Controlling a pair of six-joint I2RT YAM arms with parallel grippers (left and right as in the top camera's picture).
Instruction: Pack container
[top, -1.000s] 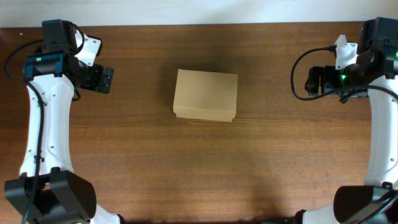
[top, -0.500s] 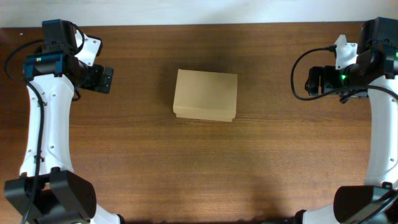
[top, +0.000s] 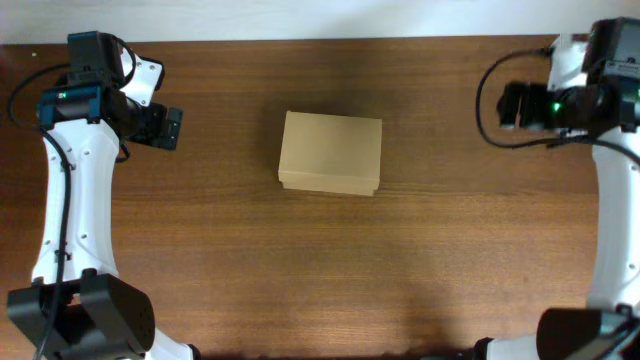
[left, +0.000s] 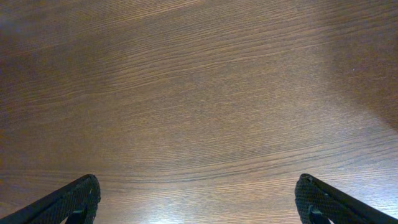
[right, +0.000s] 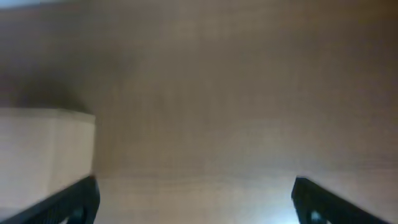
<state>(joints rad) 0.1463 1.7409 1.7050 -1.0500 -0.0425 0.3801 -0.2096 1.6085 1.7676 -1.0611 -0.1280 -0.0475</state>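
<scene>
Container: the tan cardboard box (top: 330, 153) rests lid-closed mid-tabletop (top: 300, 270), between the two arms.
Long axis: runs along the line joining the two sets of jaws.
Left jaws (top: 172, 128): spread wide, empty; only bare wood between the fingertips in the wrist view.
Right jaws (top: 508, 104): spread wide, empty; the box corner shows ahead and to one side in the blurred wrist view.
Bearing: the box lies ahead of both, well apart from each.
Nearer arm: the left appears marginally closer; the difference is slight.
Coming move, as judged: a swing of the right arm away from the box.
</scene>
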